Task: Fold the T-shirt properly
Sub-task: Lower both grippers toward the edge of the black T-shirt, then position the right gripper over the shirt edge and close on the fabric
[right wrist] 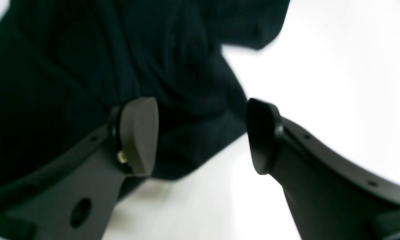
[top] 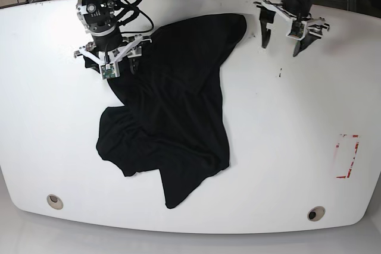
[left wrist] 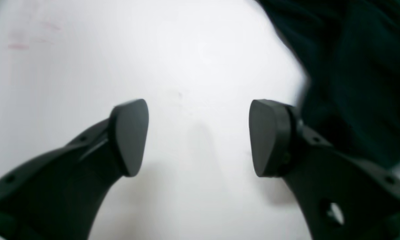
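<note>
The black T-shirt lies crumpled on the white table, running from the back centre down to the front left. In the left wrist view my left gripper is open over bare table, with nothing between its fingers; the T-shirt lies just beyond its right finger. My right gripper is open too. It hovers at an edge of the T-shirt, with cloth under its left finger and bare table under its right one. In the base view this arm stands at the shirt's back left corner.
A red-outlined marking sits on the table at the right. Two round holes lie near the front edge. Cables run along the back edge behind both arms.
</note>
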Robot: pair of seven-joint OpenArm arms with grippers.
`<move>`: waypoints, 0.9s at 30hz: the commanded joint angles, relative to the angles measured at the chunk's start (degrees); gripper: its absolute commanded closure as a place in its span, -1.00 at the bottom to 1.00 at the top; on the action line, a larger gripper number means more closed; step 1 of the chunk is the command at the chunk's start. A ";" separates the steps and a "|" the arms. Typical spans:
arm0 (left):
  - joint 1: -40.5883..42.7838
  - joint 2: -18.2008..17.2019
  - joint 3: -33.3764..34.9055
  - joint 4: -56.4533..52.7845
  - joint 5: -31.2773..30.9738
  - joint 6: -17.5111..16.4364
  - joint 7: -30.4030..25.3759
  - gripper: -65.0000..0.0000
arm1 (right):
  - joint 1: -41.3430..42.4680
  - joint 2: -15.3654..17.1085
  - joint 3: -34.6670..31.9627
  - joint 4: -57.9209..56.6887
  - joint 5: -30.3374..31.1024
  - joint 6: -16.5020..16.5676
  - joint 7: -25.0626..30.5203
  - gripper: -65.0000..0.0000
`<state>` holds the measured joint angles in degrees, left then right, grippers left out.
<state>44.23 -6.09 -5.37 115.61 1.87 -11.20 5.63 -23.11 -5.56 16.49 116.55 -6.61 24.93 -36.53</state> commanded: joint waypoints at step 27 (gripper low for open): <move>-6.29 0.38 5.65 7.09 5.77 1.26 -0.89 -0.40 | 3.18 0.09 2.64 0.27 2.57 0.19 -2.16 -0.26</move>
<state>38.33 -6.07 -0.14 122.61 7.11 -10.13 6.15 -22.44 -5.96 17.72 116.88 -4.82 25.80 -39.18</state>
